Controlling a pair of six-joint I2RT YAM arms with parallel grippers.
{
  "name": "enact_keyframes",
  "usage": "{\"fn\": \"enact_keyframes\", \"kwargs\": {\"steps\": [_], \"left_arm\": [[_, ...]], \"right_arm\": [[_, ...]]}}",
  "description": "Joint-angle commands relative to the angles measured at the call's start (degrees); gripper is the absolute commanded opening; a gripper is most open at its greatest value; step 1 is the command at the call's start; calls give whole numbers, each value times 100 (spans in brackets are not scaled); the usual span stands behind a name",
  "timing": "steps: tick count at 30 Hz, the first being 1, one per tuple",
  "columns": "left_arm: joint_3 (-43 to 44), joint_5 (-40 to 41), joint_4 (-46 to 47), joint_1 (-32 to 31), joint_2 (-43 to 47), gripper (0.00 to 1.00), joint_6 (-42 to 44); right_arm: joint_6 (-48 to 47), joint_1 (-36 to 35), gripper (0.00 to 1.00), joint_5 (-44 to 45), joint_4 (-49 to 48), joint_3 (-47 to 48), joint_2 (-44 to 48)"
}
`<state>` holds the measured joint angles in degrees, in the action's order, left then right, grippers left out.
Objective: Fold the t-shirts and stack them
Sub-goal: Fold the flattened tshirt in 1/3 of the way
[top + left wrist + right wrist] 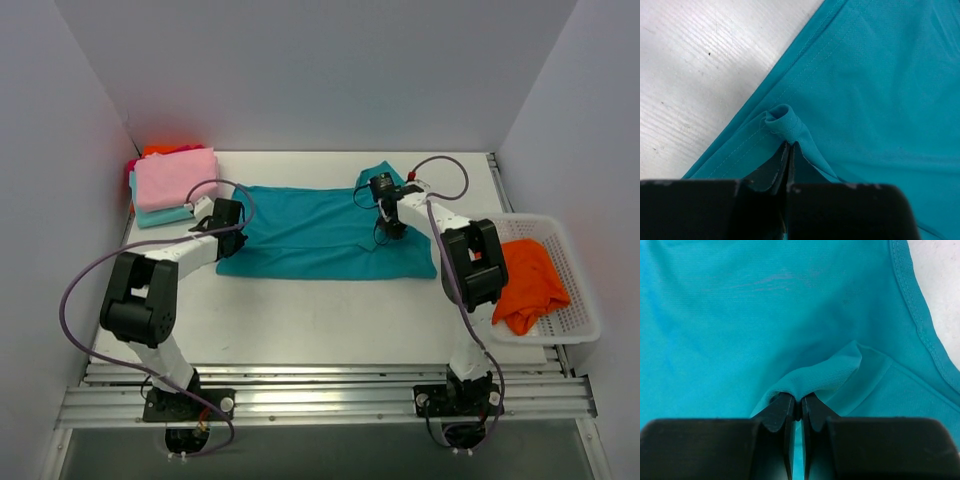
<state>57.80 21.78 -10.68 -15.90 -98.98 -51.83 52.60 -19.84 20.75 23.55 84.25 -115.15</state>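
Left fingers (pixel 769 175) pinch t-shirt (pixel 310 240) edge (right fingers (pixel 778 414): mid-cloth).

Bright, even, diffuse light, shadows soft and faint, wrist views blurred nearest the lens

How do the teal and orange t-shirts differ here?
The teal t-shirt lies spread out on the table; the orange t-shirt sits crumpled in the white basket. The left tool and right tool are shut on the teal t-shirt; nothing holds the orange t-shirt. Neither is on the folded pile.
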Motion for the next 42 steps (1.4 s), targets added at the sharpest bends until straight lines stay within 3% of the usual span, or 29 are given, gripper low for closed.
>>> {"fn": "enact_keyframes", "kwargs": {"steps": [1, 2, 5, 6, 7, 8, 9, 11, 12, 16, 21, 22, 23, 26, 28, 29, 31, 33, 34, 35, 37, 39, 42], "left_arm": [[372, -121, 215, 157, -182, 2, 59], [390, -156, 250, 166, -218, 2, 68], [460, -192, 250, 219, -315, 4, 68], [469, -183, 259, 219, -332, 10, 59], [469, -183, 311, 228, -350, 16, 51], [478, -183, 329, 245, -359, 26, 51], [486, -218, 356, 263, -376, 52, 68], [539, -218, 382, 307, -377, 74, 68], [565, -218, 400, 333, -368, 83, 103], [724, -122, 382, 439, -53, 92, 261], [952, 116, 294, 518, 484, 93, 551], [961, 159, 259, 518, 676, 93, 595], [926, 186, 250, 518, 870, 93, 665], [760, 160, 303, 518, 1169, 92, 753], [435, 90, 426, 509, 1477, 91, 789], [295, 11, 513, 509, 1582, 91, 789], [-109, -77, 786, 500, 1864, 91, 789], [-286, -182, 926, 474, 2039, 90, 806], [-357, -200, 936, 456, 2084, 90, 850], [-375, -218, 918, 448, 2093, 90, 876], [-383, -244, 857, 413, 2120, 89, 938], [-436, -262, 900, 412, 2120, 89, 973], [-498, -271, 962, 412, 2128, 89, 991]], "right_arm": [[58, 59, 3, 245, 220, 241, -243], [92, 76, 8, 280, 264, 311, -297], [102, 129, 50, 324, 203, 390, -455], [110, 146, 68, 315, 185, 408, -490], [119, 164, 75, 307, 115, 408, -525], [119, 182, 84, 315, 80, 434, -534], [102, 190, 87, 359, 71, 469, -561], [67, 217, 92, 543, 106, 566, -552], [40, 217, 92, 622, 106, 636, -526], [-135, 226, 93, 1026, -25, 593, 60], [-1021, 121, 90, 1387, -649, 277, 862], [-1198, 94, 84, 1405, -711, 207, 993], [-1547, 103, 72, 1649, -363, 241, 1047], [-1750, -46, 62, 2449, 114, 207, 1161], [-2277, -570, 62, 2732, -620, -657, 1591], [-2855, -800, 69, 2776, -954, -925, 1706], [-2826, -1188, 68, 2759, -906, -1007, 1672], [-2450, -1076, 63, 2147, -511, -805, 1479], [-2630, -1014, 98, 1621, -753, -892, 1478], [-2780, -970, 100, 650, -1008, -1014, 1513], [-2852, -1004, 100, 281, -1580, -1375, 1689], [-2808, -1031, 95, 79, -1696, -1411, 1716], [-2738, -1022, 38, 201, -1425, -1140, 1506]]}}
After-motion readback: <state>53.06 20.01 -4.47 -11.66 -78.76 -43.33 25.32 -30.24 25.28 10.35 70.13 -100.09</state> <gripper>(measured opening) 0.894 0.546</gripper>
